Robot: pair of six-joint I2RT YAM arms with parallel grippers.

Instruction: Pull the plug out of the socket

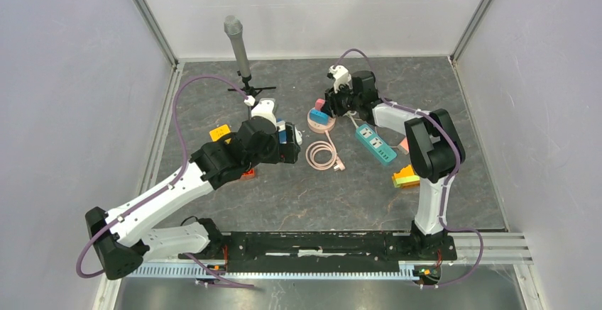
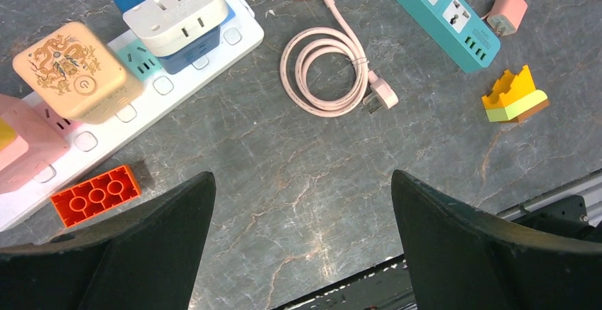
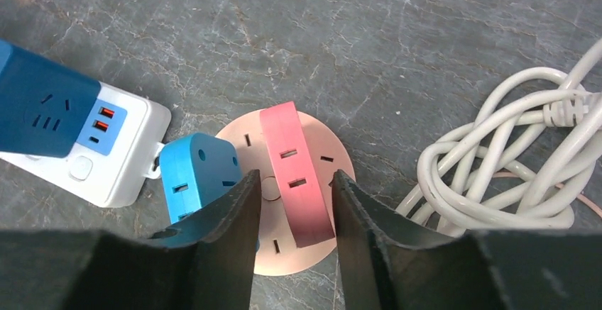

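Note:
A round pink socket (image 3: pixel 323 140) lies on the grey table, also seen from above (image 1: pixel 317 121). A slim pink plug (image 3: pixel 294 172) stands in it, with a blue plug (image 3: pixel 195 175) at its left rim. My right gripper (image 3: pixel 296 176) hangs over the socket and straddles the pink plug. Its jaws are open: the right finger sits at the plug's edge and a gap remains on the left. My left gripper (image 2: pixel 302 176) is wide open above bare table, holding nothing, near a white power strip (image 2: pixel 241 37).
The white strip carries several bulky adapters. A teal power strip (image 1: pixel 376 143), a coiled pink cable (image 2: pixel 326 69), an orange brick (image 2: pixel 96 195) and a yellow block stack (image 2: pixel 515 97) lie about. A white cable coil (image 3: pixel 497 161) lies right of the socket. A microphone stand (image 1: pixel 238 47) rises at the back.

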